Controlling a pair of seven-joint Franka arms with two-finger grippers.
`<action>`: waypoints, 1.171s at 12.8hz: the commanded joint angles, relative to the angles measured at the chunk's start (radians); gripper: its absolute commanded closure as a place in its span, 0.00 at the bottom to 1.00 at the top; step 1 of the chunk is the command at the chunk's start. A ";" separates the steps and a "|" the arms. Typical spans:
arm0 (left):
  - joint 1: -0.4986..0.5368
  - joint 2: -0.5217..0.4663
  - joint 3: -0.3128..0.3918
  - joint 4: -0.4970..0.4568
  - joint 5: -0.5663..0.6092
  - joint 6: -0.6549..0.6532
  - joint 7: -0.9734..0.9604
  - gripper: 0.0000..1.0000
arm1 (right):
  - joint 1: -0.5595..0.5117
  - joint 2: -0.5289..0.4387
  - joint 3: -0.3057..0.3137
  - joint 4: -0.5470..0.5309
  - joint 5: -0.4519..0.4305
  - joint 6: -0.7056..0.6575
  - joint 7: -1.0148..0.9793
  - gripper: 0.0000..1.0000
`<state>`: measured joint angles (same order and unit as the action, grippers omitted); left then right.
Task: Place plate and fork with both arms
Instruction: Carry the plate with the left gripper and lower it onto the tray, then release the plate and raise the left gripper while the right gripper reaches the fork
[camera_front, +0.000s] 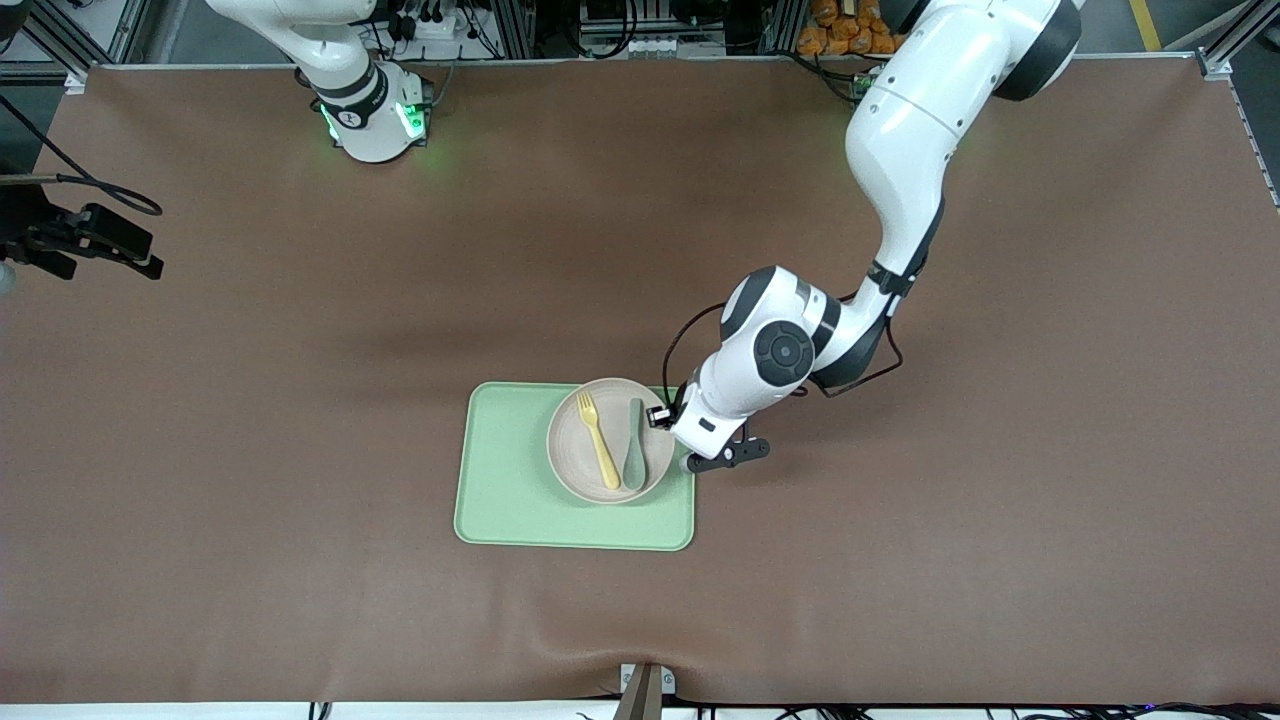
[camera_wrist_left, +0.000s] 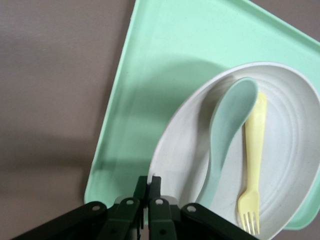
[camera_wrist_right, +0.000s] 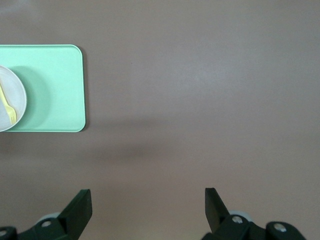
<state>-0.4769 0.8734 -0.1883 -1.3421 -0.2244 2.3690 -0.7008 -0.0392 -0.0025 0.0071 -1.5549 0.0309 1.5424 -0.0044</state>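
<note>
Green tray (camera_front: 500, 500) lies nearest the camera on the brown bench (camera_front: 250, 400), carrying the plate (camera_front: 572, 462) at its end toward the left arm. Left pincer (camera_wrist_left: 148, 186), fingers pressed together, sits at the plate's rim on that same side, seemingly pinching the rim, though the contact itself is hidden. Fork (camera_front: 597, 440) and green spoon (camera_front: 635, 446) lie side by side on the plate, long axes running toward the camera, spoon nearer the left pincer. Right pincer (camera_wrist_right: 148, 202) waits spread wide and empty, high over bare bench, well apart from the tray.
</note>
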 joint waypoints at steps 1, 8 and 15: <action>-0.012 0.076 0.006 0.107 -0.023 -0.007 -0.003 1.00 | -0.018 -0.002 0.013 0.006 0.000 -0.010 -0.012 0.00; -0.032 0.127 0.003 0.106 -0.029 0.091 0.009 1.00 | -0.019 -0.001 0.013 0.007 0.001 -0.008 -0.012 0.00; -0.026 0.101 0.003 0.101 -0.027 0.095 0.006 0.00 | -0.007 0.027 0.017 0.009 0.003 -0.004 -0.012 0.00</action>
<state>-0.4995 0.9813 -0.1901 -1.2624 -0.2292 2.4614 -0.7005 -0.0392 0.0042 0.0126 -1.5553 0.0310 1.5427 -0.0065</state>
